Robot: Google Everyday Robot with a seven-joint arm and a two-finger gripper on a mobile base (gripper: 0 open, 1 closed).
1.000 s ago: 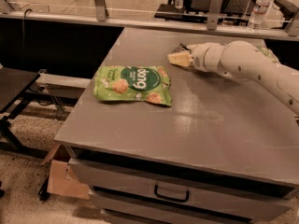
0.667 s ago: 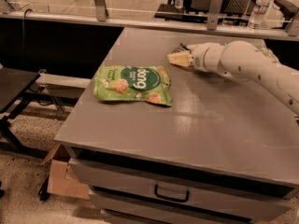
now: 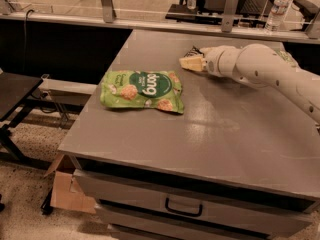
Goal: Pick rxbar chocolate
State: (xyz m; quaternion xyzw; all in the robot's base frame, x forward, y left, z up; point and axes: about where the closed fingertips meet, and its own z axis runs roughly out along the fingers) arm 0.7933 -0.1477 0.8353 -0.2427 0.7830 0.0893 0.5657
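Observation:
My gripper [image 3: 191,63] is low over the far middle of the grey table [image 3: 210,134], at the end of the white arm [image 3: 260,69] that reaches in from the right. A small dark thing [image 3: 193,50] shows just behind the gripper's tip, mostly hidden by it. It may be the black-wrapped rxbar chocolate, but I cannot read any lettering. I cannot tell whether the gripper touches it.
A large green snack bag [image 3: 142,90] with white lettering lies flat on the table's left half. A bit of a smaller green bag [image 3: 287,59] shows behind the arm at the far right. Water bottles [image 3: 277,6] stand on the counter behind. A cardboard box [image 3: 70,191] sits on the floor.

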